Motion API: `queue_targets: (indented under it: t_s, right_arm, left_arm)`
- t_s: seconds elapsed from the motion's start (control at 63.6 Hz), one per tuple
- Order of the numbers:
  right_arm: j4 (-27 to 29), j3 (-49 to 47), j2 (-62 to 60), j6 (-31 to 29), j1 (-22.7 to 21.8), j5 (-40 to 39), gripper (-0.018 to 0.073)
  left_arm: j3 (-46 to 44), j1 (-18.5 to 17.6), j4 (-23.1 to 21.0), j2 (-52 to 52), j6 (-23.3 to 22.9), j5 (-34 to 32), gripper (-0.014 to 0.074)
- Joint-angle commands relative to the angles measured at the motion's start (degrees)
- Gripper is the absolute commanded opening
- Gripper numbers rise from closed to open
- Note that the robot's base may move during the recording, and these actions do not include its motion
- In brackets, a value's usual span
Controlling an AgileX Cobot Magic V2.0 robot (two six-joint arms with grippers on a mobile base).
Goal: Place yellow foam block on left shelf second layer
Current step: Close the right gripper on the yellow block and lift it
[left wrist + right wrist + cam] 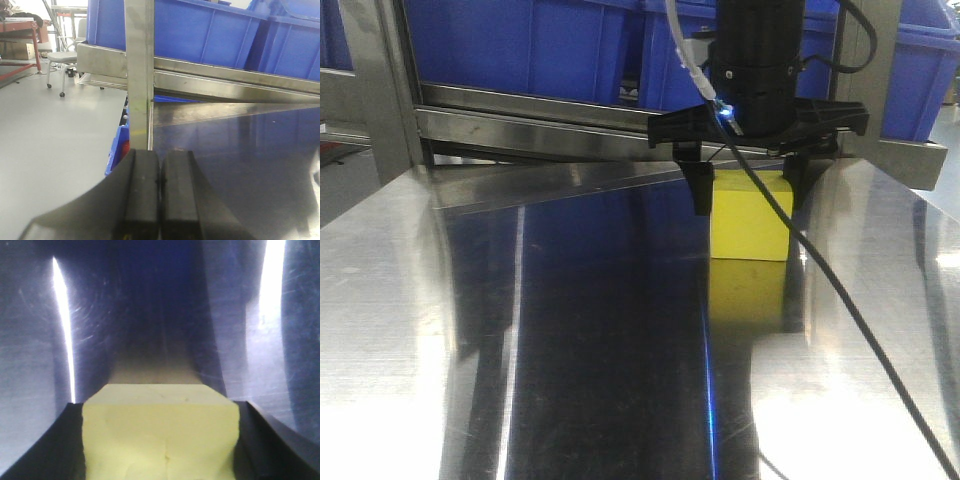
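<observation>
The yellow foam block [750,215] stands upright on the shiny steel surface [570,330], towards the back right. My right gripper [747,205] comes down over it from above, one black finger against each side. In the right wrist view the yellow foam block [160,435] fills the whole gap of the right gripper [160,407], touching both fingers. My left gripper [160,175] is shut with nothing in it, its pads pressed together, at the steel surface's left edge near a shelf post [139,75].
Behind the block runs a steel shelf rail [540,115] carrying large blue bins [520,45]. A black cable [840,290] trails from the right arm across the surface. Left of the post lie grey floor and a wheeled chair [62,60].
</observation>
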Motion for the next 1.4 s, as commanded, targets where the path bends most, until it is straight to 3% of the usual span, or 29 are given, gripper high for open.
queue_targets:
  t_s: [0.0,0.33,0.535,0.897,1.18,1.384]
  right_arm:
    - [-1.95,-1.73,-4.31,-2.73,-1.18,-1.71,0.0300]
    - [0.21,5.88,-16.21,-18.07,-7.11,-13.42,0.0299]
    - [0.21,19.83,-28.74,-22.30,-14.02,-22.04,0.0299]
    - [0.21,44.99,-50.96,-26.42,-26.93,-26.69,0.0299]
    - [0.55,60.31,-68.75,-27.14,-27.93,-31.16,0.0299]
    - [0.55,63.68,-82.34,-27.19,-27.93,-31.00,0.0299]
  left_arm:
    - [1.58,0.02,-0.42,-0.65,-0.22,-4.94,0.0137]
    - [1.58,0.02,-0.42,-0.65,-0.22,-4.94,0.0137]
    - [1.58,0.02,-0.42,-0.65,-0.22,-4.94,0.0137]
    - [1.58,0.02,-0.42,-0.65,-0.22,-4.94,0.0137]
    - [1.58,0.02,-0.42,-0.65,-0.22,-4.94,0.0137]
    - [1.58,0.02,-0.42,-0.65,-0.22,-4.94,0.0137]
